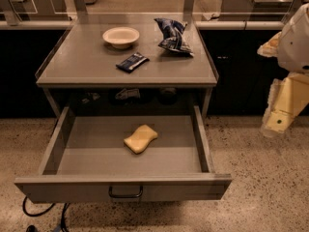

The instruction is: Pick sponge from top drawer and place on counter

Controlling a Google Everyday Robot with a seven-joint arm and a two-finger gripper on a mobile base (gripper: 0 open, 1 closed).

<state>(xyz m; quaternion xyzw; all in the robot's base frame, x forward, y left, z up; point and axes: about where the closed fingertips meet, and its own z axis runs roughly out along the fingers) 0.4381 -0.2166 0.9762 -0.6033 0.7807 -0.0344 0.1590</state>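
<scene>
Counter (77,64): bowl (120,36), wrapper (132,61), chip bag (174,36); sponge (141,138) in open top drawer (87,153); pincer (282,112) at right, state unclear.

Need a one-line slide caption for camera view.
Top drawer open, sponge lying inside; bowl, snack bar and crumpled bag on the counter; end effector at right edge, apart from the drawer.

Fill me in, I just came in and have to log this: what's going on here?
The sponge lies untouched in the open top drawer. The robot's gripper hangs off to the right, clear of the drawer. On the counter sit a bowl, a blue bag and a dark wrapper.
</scene>
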